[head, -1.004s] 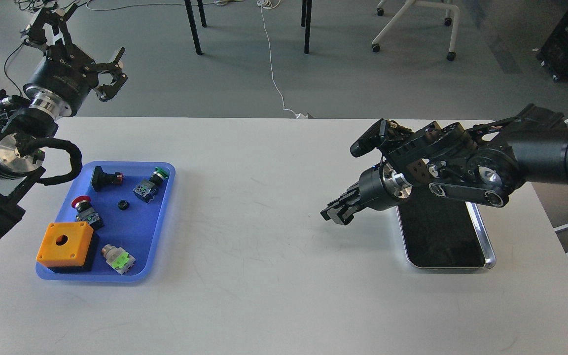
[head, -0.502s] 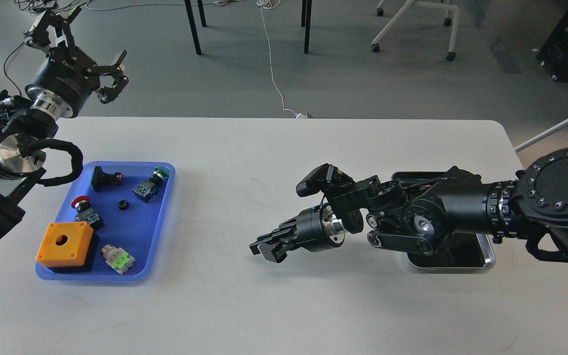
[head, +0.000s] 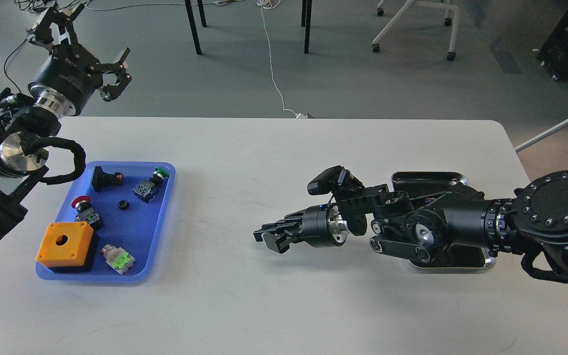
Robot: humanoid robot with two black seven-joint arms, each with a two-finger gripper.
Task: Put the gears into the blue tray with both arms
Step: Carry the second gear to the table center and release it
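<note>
The blue tray (head: 164,217) lies at the table's left. One small black gear (head: 124,204) rests in its middle. My left gripper (head: 91,54) hangs open beyond the table's far left corner, well above and behind the tray, its fingers spread. My right gripper (head: 270,237) is low over the table's middle, pointing left toward the tray and about a tray's width away from it. Its fingers are drawn together. Whether anything sits between them cannot be made out. No other gear shows.
The blue tray also holds an orange box (head: 64,241), a red push button (head: 84,209), a green one (head: 150,185), a black part (head: 104,177) and a green-white part (head: 119,259). A steel tray (head: 427,177) lies partly under my right arm.
My right arm swung left from above the steel tray to the table's middle and lowered, then almost stopped. The left gripper shifted only slightly and stayed open.
</note>
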